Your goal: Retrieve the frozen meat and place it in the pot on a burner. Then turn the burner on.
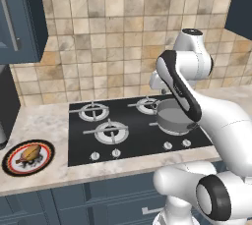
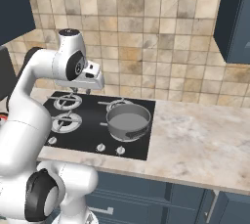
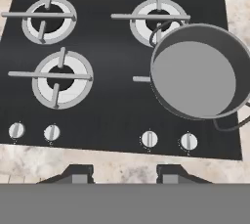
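- On the bench (image 1: 39, 121), at its far left end, we find the frozen meat (image 1: 29, 154) lying on a round patterned plate (image 1: 43, 165), well apart from the hob (image 1: 128, 126).
- The pot (image 2: 128, 120) stands on the front right burner, its grey inside bare; in the hand view the pot (image 3: 200, 71) shows nothing in it.
- The gripper (image 3: 119, 173) hovers above the front edge of the hob, looking down over the four burners and the row of knobs (image 3: 149, 139). Its two fingertips stand apart with nothing between them, so we judge it open and holding nothing.
- The arm (image 1: 179, 84) rises over the right half of the hob, near the pot and far from the meat.
- Step in hand, in our judgement: the retrieval has not begun; the meat is untouched and the burner is not yet lit.
- The next move calls for a swing of the arm, or a drive of the base, leftward to the plate, then a descent over the meat with the fingers kept wide enough to straddle the lump.
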